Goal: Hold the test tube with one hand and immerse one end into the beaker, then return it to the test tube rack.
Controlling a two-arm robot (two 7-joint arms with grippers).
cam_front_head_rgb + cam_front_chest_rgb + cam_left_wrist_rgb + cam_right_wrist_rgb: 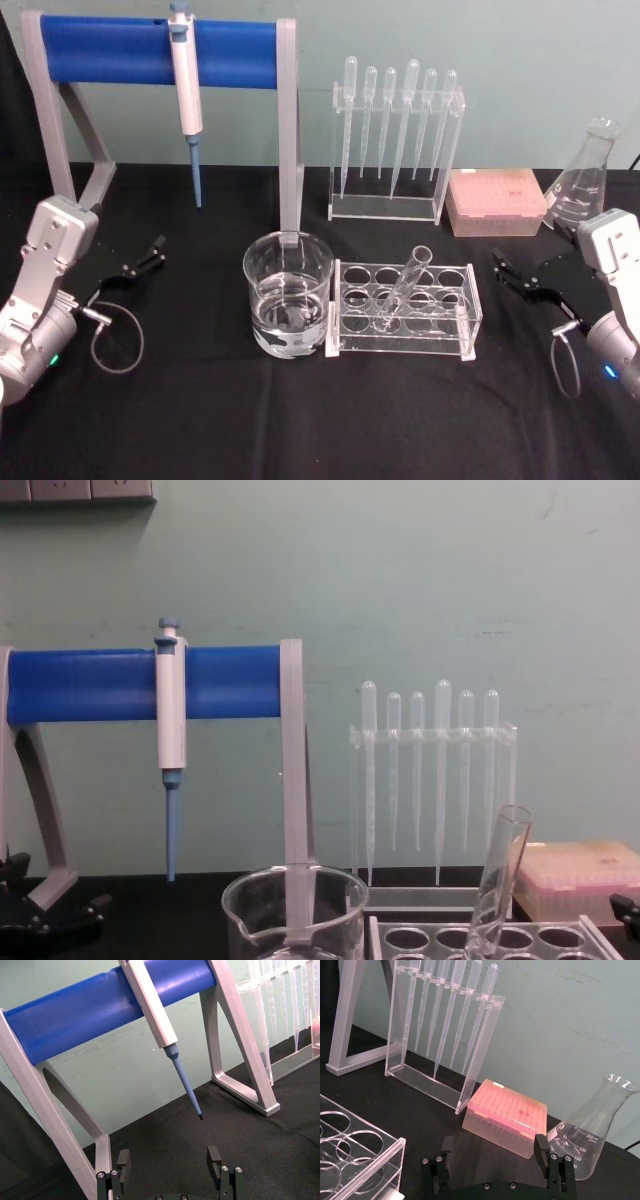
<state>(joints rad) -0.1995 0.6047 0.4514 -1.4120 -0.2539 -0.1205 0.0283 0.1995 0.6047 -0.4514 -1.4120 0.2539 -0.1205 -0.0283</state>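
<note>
Head view: one test tube stands tilted in a hole near the middle of the single clear test tube rack, its open rim leaning up and away from the robot. The rack has two rows of round holes and sits on the black table, just to the right of the one glass beaker, which holds a shallow layer of clear liquid.

Behind the beaker stands a grey stand with a blue bar. One white-and-blue pipette hangs from the bar, tip down. To its right, six plastic droppers hang bulb-up in one clear holder. Beside that sit one pink tip box and one Erlenmeyer flask. In the right wrist view the flask's scale reads "250 ml", with 200 and 150 below it. No other writing can be read.

The left gripper hovers low at the table's left side, well apart from the beaker. Its fingers are spread and hold nothing. The right gripper hovers just right of the rack, below the flask. Its fingers are likewise parted and empty, and neither gripper touches the tube.
</note>
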